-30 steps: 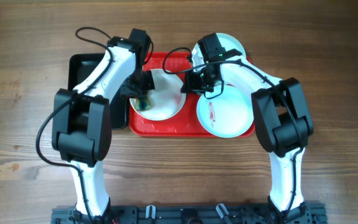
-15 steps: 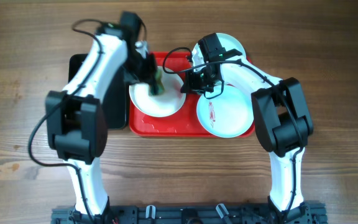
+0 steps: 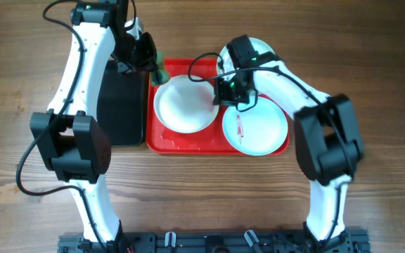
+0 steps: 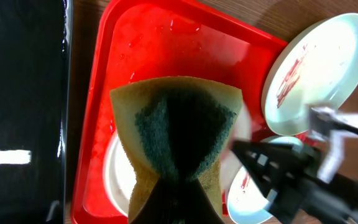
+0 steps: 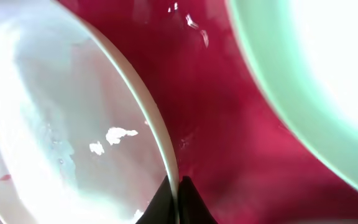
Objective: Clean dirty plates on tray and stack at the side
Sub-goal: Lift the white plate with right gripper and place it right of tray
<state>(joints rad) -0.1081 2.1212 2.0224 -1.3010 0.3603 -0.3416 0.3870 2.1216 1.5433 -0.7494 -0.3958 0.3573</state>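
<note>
The white plate (image 3: 183, 105) lies in the left half of the red tray (image 3: 204, 143). My right gripper (image 3: 219, 93) is shut on the plate's right rim; in the right wrist view the fingers (image 5: 178, 194) pinch the rim of the white plate (image 5: 61, 124). My left gripper (image 3: 152, 63) is shut on a yellow-green sponge (image 3: 161, 73), held above the tray's far left corner. The sponge (image 4: 176, 127) is in the middle of the left wrist view. A pale blue plate (image 3: 256, 128) with a red smear lies in the tray's right half. Another pale blue plate (image 3: 262, 50) lies behind it, partly hidden by the right arm.
A black tray (image 3: 121, 105) lies against the red tray's left side, under my left arm. The bare wooden table (image 3: 371, 84) surrounds both trays. In the left wrist view both smeared blue plates (image 4: 319, 68) (image 4: 253, 194) and the black tray (image 4: 17, 93) show.
My left gripper has lifted the sponge off the white plate and moved it up and to the left, toward the tray's far left corner. The right gripper still holds the plate's rim.
</note>
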